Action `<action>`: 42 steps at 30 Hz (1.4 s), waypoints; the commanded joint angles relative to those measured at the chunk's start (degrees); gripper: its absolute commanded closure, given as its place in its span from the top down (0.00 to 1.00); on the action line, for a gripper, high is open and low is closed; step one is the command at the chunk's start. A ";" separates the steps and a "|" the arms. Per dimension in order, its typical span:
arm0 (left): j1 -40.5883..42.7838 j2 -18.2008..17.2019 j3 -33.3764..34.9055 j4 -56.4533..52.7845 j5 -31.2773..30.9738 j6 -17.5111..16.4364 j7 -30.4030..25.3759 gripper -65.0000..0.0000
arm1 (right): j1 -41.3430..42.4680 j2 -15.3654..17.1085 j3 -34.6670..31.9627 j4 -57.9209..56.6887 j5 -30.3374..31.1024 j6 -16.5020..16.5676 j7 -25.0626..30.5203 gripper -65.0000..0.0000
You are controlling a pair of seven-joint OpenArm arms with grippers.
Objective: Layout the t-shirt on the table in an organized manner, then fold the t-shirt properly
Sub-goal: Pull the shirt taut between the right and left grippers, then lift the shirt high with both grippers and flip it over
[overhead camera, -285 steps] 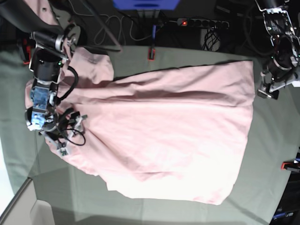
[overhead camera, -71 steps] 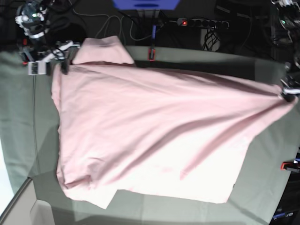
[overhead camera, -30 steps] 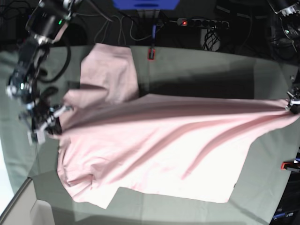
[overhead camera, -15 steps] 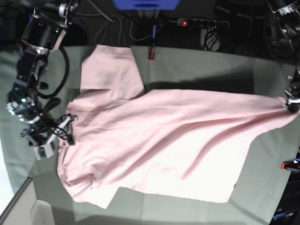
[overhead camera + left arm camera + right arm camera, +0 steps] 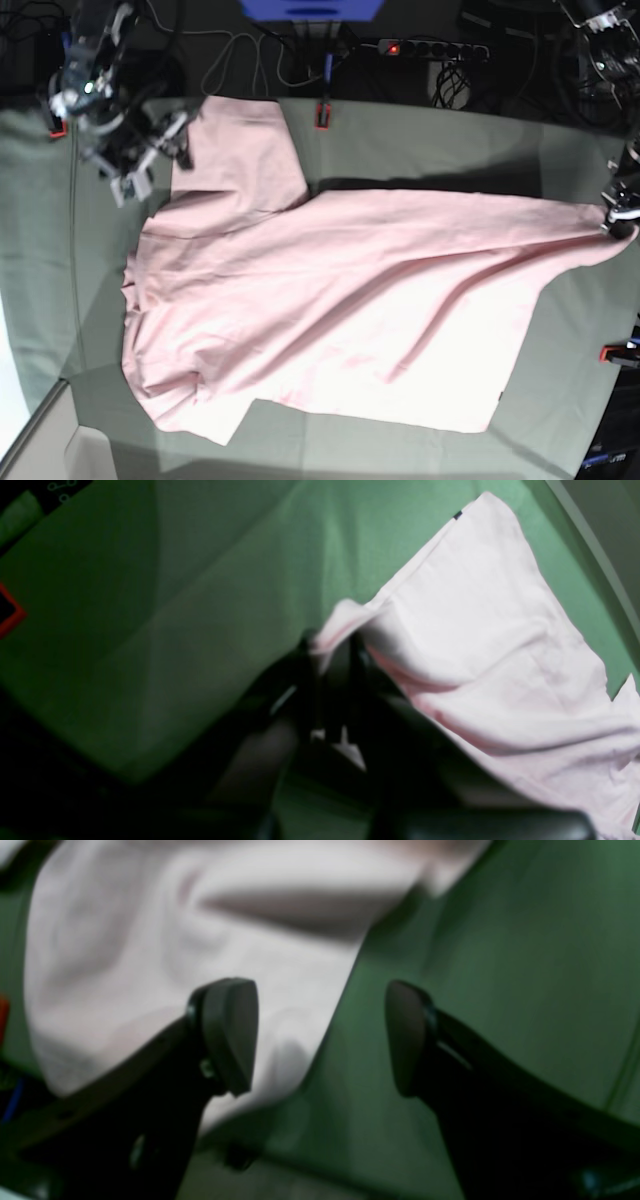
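Observation:
The pale pink t-shirt [image 5: 340,300] lies spread over the table [image 5: 420,150], one sleeve pointing to the far edge. At the far left, my right gripper [image 5: 155,155] hovers open beside that sleeve. In the right wrist view its fingers [image 5: 230,1035] stand wide apart with nothing between them, over the t-shirt [image 5: 150,940] edge and the green table [image 5: 500,965]. At the right edge, my left gripper [image 5: 612,222] is shut on a stretched corner of the shirt. The left wrist view shows the left gripper [image 5: 330,655] pinching that corner of the t-shirt [image 5: 490,630]. No lettering shows.
Red-and-black clamps sit at the far edge [image 5: 322,113] and the right edge [image 5: 620,352]. A power strip [image 5: 430,47] and cables lie behind the table. A pale box corner [image 5: 40,450] is at the near left.
My right gripper has opened, let go of the shirt's left side and moved up toward the far left corner. The cloth has settled flatter. The left gripper keeps its hold.

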 commanded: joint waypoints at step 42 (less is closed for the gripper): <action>3.04 0.62 -0.21 1.47 -0.52 -0.31 -1.36 0.00 | 4.58 -5.17 10.62 15.11 1.36 0.19 1.22 0.00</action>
